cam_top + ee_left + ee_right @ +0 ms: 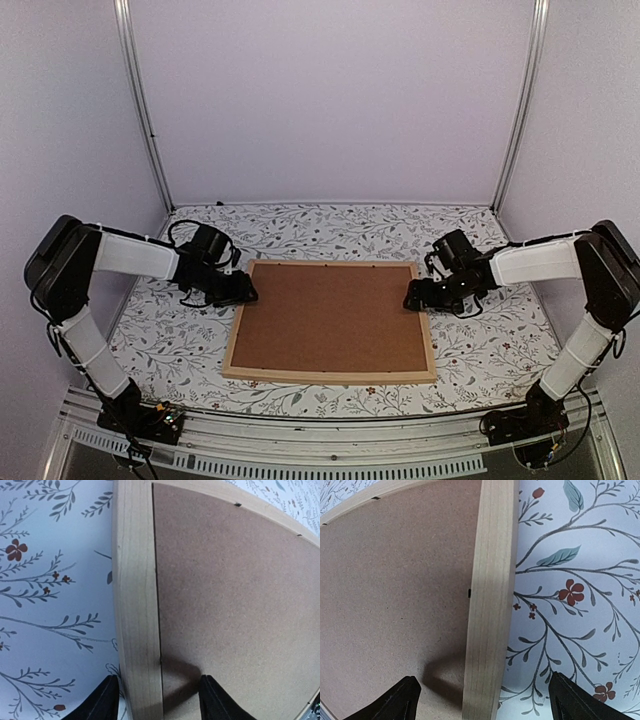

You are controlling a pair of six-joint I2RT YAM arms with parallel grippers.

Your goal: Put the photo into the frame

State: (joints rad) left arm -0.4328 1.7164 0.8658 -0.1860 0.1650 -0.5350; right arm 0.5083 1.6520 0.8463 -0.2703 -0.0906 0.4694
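Note:
The frame (pixel 330 377) of light wood lies flat in the middle of the table, and a plain brown backing board (pixel 330 318) fills it. The photo is hidden. My left gripper (pixel 243 291) is low over the frame's left strip (pixel 135 605). Its jaws (pixel 157 700) are open and straddle that strip, one finger over the cloth and one over the board (pixel 235 590), touching neither. My right gripper (pixel 413 298) straddles the right strip (pixel 492 580) the same way, with its jaws (pixel 482 700) wide open.
A white cloth (pixel 170 340) with a leaf and flower print covers the table. Small dark tabs (pixel 238 504) sit along the frame's inner edge, one (pixel 469 593) on the right strip. White walls and metal posts (pixel 150 130) close off the back and sides.

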